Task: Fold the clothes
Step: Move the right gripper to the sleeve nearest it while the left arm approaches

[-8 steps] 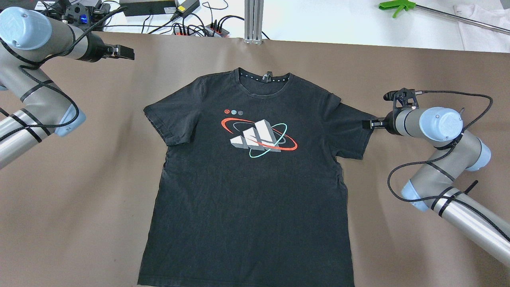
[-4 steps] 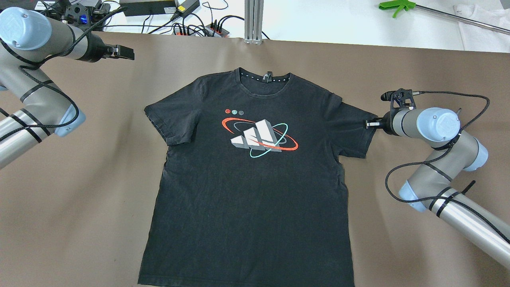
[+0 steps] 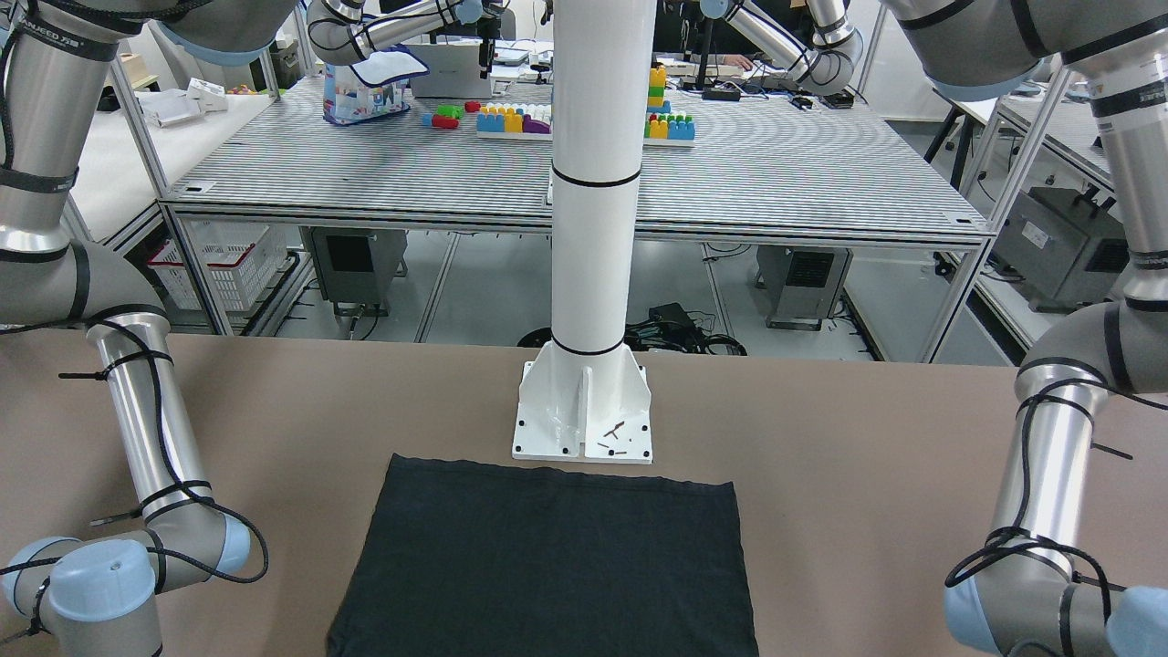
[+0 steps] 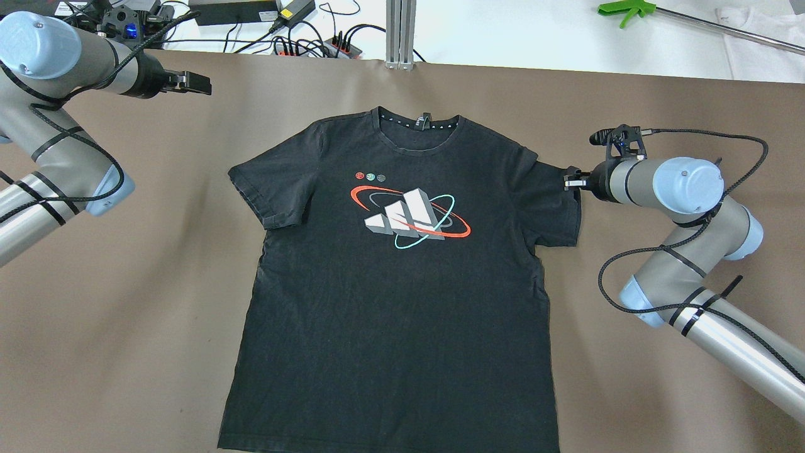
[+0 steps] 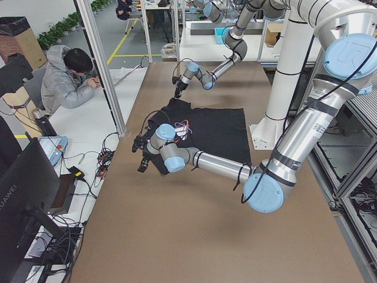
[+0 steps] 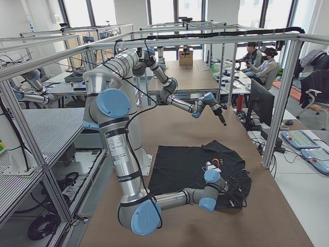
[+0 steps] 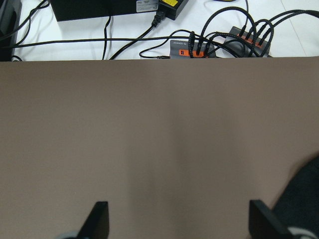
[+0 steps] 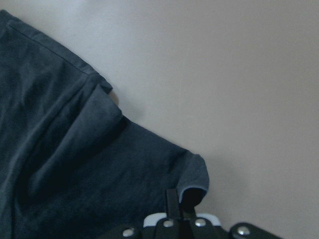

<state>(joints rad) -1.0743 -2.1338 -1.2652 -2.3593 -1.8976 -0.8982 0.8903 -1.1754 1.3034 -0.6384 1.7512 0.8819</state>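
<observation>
The clothes are one black T-shirt [image 4: 396, 283] with a red, white and teal print, lying flat and face up on the brown table, collar at the far side. My right gripper [image 4: 571, 182] is shut on the hem of the shirt's right sleeve [image 8: 99, 164]; the right wrist view shows that corner curled up between the closed fingers [image 8: 182, 206]. My left gripper [image 4: 200, 83] is open and holds nothing, hovering over bare table far left of the shirt. Its two fingers [image 7: 99, 219] stand wide apart in the left wrist view. The shirt's bottom hem [image 3: 547, 566] lies near the robot's base.
Cables and a power strip [image 4: 308, 44] lie beyond the table's far edge, beside an aluminium post [image 4: 400, 31]. A green-handled tool [image 4: 629, 9] and a white cloth [image 4: 761, 44] are at the far right. The white pillar base [image 3: 584, 415] stands behind the shirt. A person [image 5: 68, 82] sits off the table.
My right gripper has moved inward toward the shirt's body and slightly away from the robot, drawing the right sleeve's edge with it. The left arm has stayed still.
</observation>
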